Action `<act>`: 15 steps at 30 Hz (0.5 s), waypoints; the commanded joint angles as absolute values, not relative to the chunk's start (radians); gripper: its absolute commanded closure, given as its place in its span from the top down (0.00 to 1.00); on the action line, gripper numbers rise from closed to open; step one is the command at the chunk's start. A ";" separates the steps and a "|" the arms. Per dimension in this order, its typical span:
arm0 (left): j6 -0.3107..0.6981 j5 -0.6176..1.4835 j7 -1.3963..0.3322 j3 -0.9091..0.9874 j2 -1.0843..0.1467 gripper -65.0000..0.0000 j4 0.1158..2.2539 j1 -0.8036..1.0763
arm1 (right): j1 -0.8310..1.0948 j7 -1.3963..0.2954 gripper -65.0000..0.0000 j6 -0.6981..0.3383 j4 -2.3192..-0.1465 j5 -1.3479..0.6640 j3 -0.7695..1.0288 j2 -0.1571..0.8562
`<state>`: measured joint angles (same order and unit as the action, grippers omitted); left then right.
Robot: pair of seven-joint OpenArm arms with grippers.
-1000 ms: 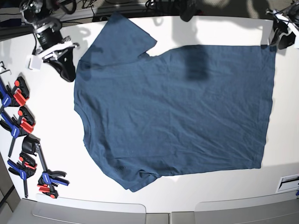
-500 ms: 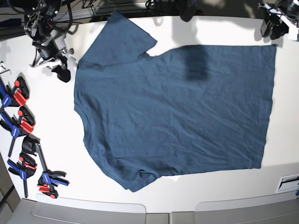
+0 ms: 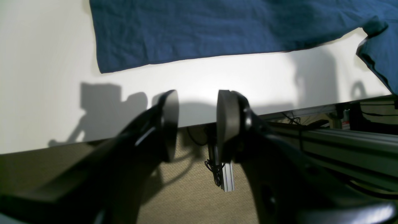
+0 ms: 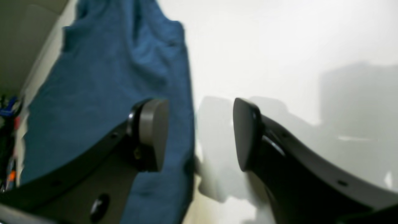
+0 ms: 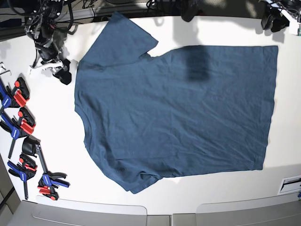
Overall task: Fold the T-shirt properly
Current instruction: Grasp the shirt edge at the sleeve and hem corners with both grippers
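Note:
The dark teal-blue T-shirt (image 5: pixel 174 108) lies spread flat on the white table (image 5: pixel 56 122), collar to the left and hem to the right. One sleeve points to the far edge, the other to the near edge. My right gripper (image 5: pixel 60 70) is open and empty beside the shirt's far-left shoulder. In the right wrist view it (image 4: pixel 199 133) hovers over the shirt's edge (image 4: pixel 108 77). My left gripper (image 5: pixel 275 21) is at the far right corner, off the cloth. In the left wrist view it (image 3: pixel 197 124) is open and empty over the table edge, with the hem corner (image 3: pixel 217 28) beyond.
Several red-blue-black clamps (image 5: pixel 21 125) lie along the table's left edge. A white label (image 5: pixel 289 183) sits at the near right corner. Cables and frame rails (image 3: pixel 342 133) run behind the far table edge.
My right gripper has come down and opened beside the shirt's far-left shoulder. My left gripper has barely moved at the far right corner. The shirt has not moved.

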<state>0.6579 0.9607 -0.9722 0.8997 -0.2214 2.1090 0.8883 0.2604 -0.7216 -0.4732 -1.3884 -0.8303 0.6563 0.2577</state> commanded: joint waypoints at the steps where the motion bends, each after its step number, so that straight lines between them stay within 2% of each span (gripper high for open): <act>1: 0.659 0.978 -0.949 0.910 -0.230 0.29 2.119 0.900 | 0.249 -0.696 0.48 -0.473 -1.400 -0.838 0.660 0.275; 8: 0.659 0.978 -0.941 0.910 -0.228 0.29 2.119 0.900 | 0.227 -0.717 0.48 -0.469 -1.306 -0.853 0.579 0.280; 15: 0.659 0.978 -0.941 0.910 -0.228 0.29 2.119 0.899 | 0.228 -0.826 0.48 -0.476 -1.295 -0.870 0.418 0.270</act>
